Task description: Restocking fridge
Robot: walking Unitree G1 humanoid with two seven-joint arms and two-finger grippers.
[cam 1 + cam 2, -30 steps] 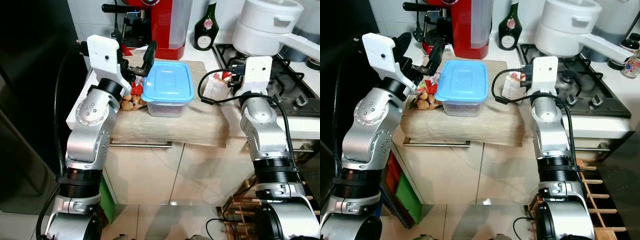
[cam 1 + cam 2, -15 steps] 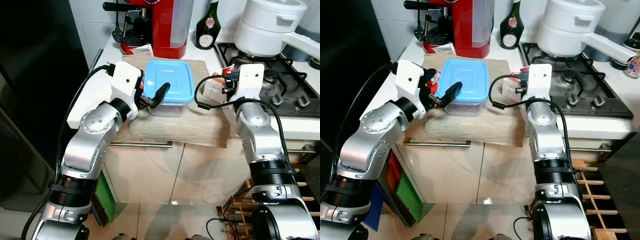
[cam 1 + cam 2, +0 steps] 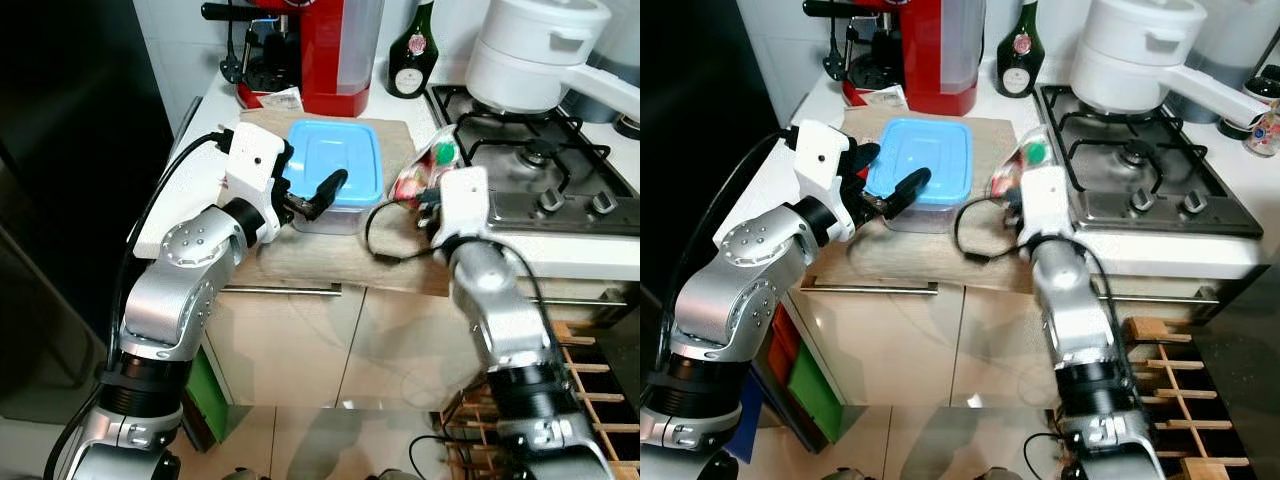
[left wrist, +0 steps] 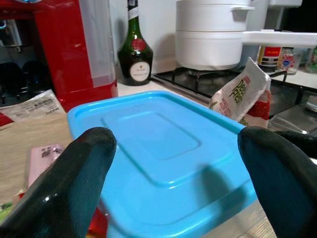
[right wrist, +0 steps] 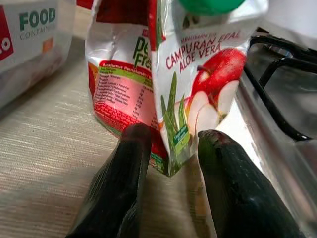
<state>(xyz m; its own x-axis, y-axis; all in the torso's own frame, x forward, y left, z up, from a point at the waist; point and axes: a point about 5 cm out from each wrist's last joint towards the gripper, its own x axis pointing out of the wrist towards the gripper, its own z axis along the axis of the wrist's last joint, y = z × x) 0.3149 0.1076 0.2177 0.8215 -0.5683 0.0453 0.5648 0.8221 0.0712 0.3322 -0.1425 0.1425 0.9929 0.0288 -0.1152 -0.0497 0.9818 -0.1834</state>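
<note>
A clear food container with a blue lid (image 3: 335, 170) sits on the wooden board (image 3: 390, 255) on the counter. My left gripper (image 4: 176, 186) is open and straddles it, one black finger (image 3: 328, 188) over the lid's near side and the other at its left edge. To the right, a juice pouch with an apple picture and a green cap (image 3: 422, 178) stands tilted at the hob's edge. My right gripper (image 5: 173, 136) has its two fingers close on either side of the pouch's (image 5: 198, 74) lower corner. The pouch's other side is red and white.
A red coffee machine (image 3: 335, 50) and a dark bottle (image 3: 405, 60) stand at the back of the counter. A white pot (image 3: 530, 50) sits on the gas hob (image 3: 560, 175). A dark fridge front (image 3: 70, 200) rises on the left. Small packets (image 4: 42, 158) lie beside the container.
My left gripper swung down from the container's left side to straddle its lid, then held still. My right arm dropped and pulled in toward me; the pouch's green cap now shows.
</note>
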